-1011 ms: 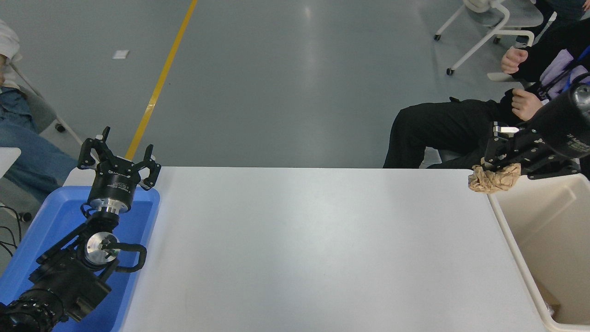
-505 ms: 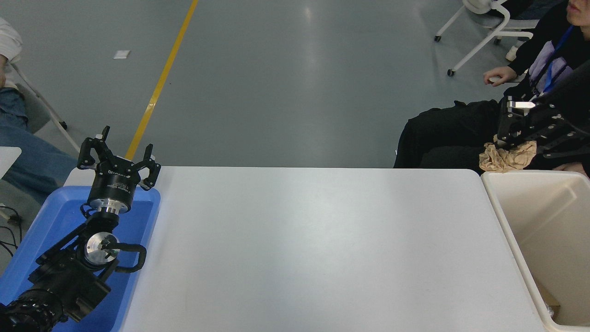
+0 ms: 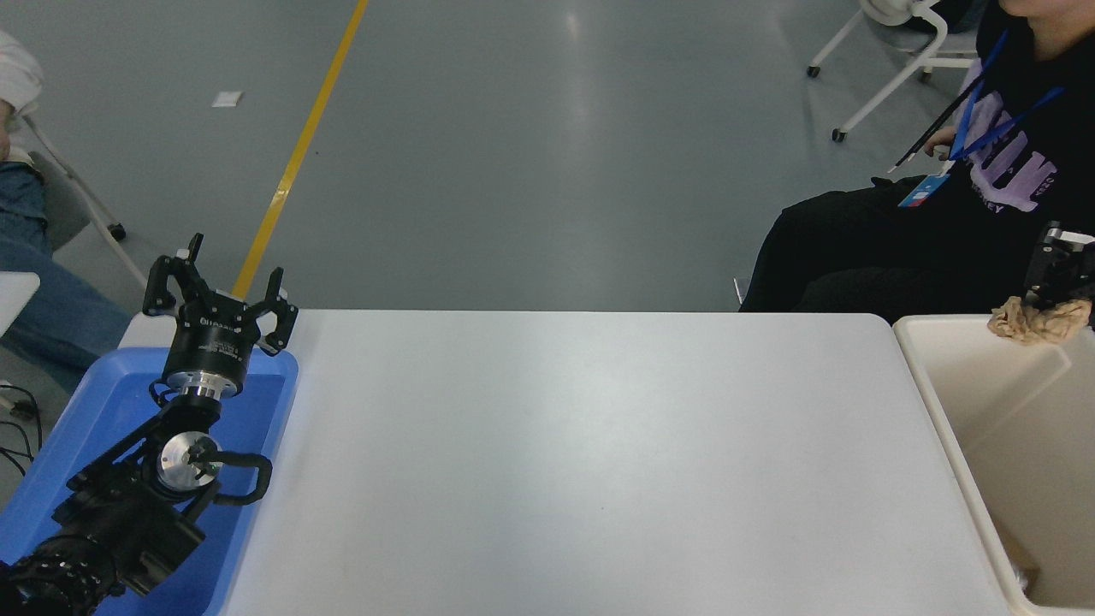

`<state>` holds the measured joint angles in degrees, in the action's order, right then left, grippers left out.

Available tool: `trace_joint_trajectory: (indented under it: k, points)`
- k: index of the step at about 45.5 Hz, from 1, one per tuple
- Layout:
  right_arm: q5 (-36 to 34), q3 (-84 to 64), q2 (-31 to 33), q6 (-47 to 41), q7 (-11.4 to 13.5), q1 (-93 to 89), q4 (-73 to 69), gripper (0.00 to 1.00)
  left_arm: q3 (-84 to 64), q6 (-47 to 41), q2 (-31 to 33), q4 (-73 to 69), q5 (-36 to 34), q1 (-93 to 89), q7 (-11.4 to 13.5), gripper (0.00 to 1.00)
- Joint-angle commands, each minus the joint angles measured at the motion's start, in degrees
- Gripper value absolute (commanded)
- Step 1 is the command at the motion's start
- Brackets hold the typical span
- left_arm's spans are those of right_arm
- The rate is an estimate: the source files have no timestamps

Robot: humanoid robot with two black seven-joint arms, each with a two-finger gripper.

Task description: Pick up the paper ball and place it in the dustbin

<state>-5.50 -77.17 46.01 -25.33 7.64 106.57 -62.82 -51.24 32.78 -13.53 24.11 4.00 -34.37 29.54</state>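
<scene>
The tan paper ball [image 3: 1038,322] hangs in my right gripper [image 3: 1056,295] at the picture's right edge, over the far rim of the cream-white dustbin [image 3: 941,411]. The gripper is shut on the ball and only its front part shows. The dustbin stands off the table's right end, its deep inside open below the ball. My left gripper [image 3: 219,295] is open and parked at the lower left over the blue tray [image 3: 103,402].
The white table [image 3: 590,462] spans the middle. A person in black sits at the far right behind the dustbin [image 3: 898,257]. Another person's leg in jeans [image 3: 51,299] and a chair are at the far left.
My right gripper has carried the paper ball rightward, from the table's far right corner to above the dustbin's far rim. The seated person has shifted. The left arm has not moved.
</scene>
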Motion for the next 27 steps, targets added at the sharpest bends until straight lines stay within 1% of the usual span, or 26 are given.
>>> trace_joint_trajectory:
  k: [1,9,17,27]
  points:
    - [0.49,8.69,0.06,15.84,0.01,-23.93,13.24,0.0,0.0,0.0,0.0,-0.02,-0.04,0.01,-0.01,0.99]
    - [0.4,17.92,-3.11,18.12,0.09,-37.12,25.81,0.0,0.0,0.0,0.0,-0.02,-0.04,0.01,-0.01,0.99]
    - [0.32,21.88,-7.94,22.08,0.01,-48.02,37.32,0.0,0.0,0.0,0.0,-0.02,-0.04,0.01,-0.01,0.99]
    - [-0.3,24.69,-13.13,24.27,0.01,-56.03,45.24,0.0,0.0,0.0,0.0,-0.02,-0.04,0.01,-0.01,0.99]
